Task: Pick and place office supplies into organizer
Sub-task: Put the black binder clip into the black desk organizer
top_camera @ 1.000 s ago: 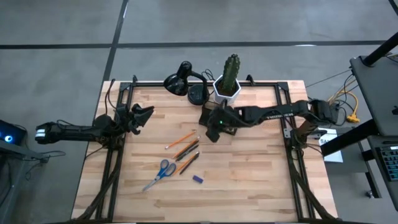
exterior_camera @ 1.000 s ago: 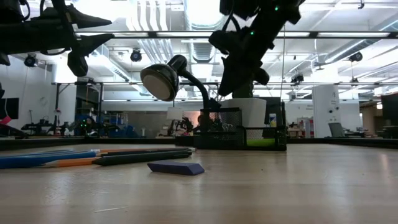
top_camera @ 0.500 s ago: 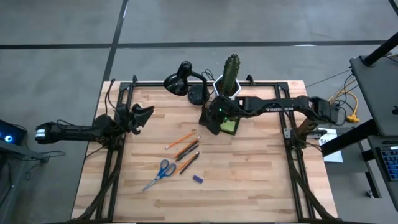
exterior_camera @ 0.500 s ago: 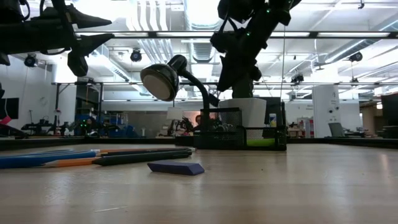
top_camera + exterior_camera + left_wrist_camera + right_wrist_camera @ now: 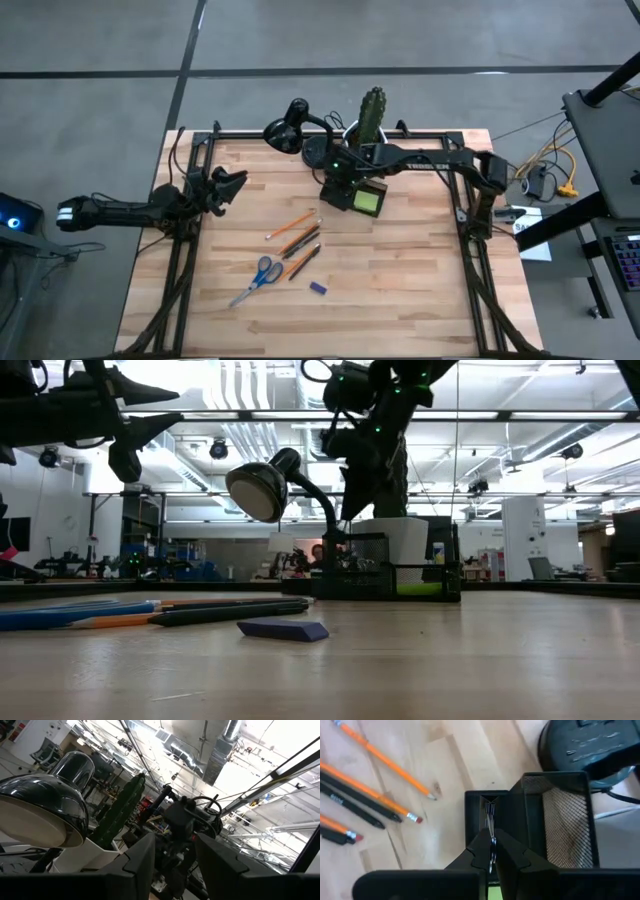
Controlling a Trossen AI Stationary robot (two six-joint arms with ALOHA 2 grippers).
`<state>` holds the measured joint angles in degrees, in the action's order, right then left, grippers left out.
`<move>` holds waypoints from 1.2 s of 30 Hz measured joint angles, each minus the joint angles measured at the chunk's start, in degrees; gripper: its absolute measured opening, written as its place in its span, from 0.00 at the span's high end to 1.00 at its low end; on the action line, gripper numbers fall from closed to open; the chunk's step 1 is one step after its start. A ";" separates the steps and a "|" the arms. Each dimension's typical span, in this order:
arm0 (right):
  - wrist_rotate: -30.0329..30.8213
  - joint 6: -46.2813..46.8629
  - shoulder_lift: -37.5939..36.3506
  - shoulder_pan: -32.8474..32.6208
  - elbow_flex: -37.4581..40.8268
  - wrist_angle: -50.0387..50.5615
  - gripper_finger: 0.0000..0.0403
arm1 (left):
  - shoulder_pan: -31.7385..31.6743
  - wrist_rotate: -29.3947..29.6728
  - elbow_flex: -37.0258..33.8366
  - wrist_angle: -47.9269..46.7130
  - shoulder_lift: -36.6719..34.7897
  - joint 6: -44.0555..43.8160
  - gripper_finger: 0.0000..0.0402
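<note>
My right gripper [image 5: 491, 851] is shut on a tiny dark and silvery bit [image 5: 490, 817] and hovers over the left end of the dark mesh organizer [image 5: 357, 197]. A lime-green sticky-note pad [image 5: 367, 201] lies in the organizer's right compartment. On the wood lie orange and dark pencils [image 5: 296, 234], blue-handled scissors [image 5: 258, 277] and a small blue block [image 5: 318, 288]; the low view shows the block [image 5: 283, 629] flat on the table. My left gripper [image 5: 236, 181] waits open near the table's left edge, above the surface. My right gripper pinches the thin bit between its two fingertips [image 5: 482, 851], coming from above and pointing down. The bit's free end [image 5: 489, 810] juts out past the fingertips, lifted clear over a narrow compartment [image 5: 480, 820] of the organizer. Which part of the bit is held cannot be made out.
A black desk lamp [image 5: 289, 130] and its round base [image 5: 319, 152] stand just beyond the organizer. The white hexagonal cactus pot [image 5: 366, 140] stands beside it at the far edge. Bare wood spreads over the table's right and near parts [image 5: 410, 280].
My right gripper has moved toward the table's far edge and a little to the left, from the organizer's near side to its left end. The green sticky pad, covered by the arm before, now shows in the high view. The fingers have stayed shut.
</note>
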<state>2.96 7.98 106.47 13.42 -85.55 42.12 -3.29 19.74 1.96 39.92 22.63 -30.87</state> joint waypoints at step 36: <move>-4.98 -6.24 9.21 1.37 -5.18 6.89 0.98 | 0.00 0.01 0.00 -0.13 0.15 0.24 0.68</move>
<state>-2.02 1.74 115.68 14.79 -90.74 49.01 -3.29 19.75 1.96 39.79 22.79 -30.63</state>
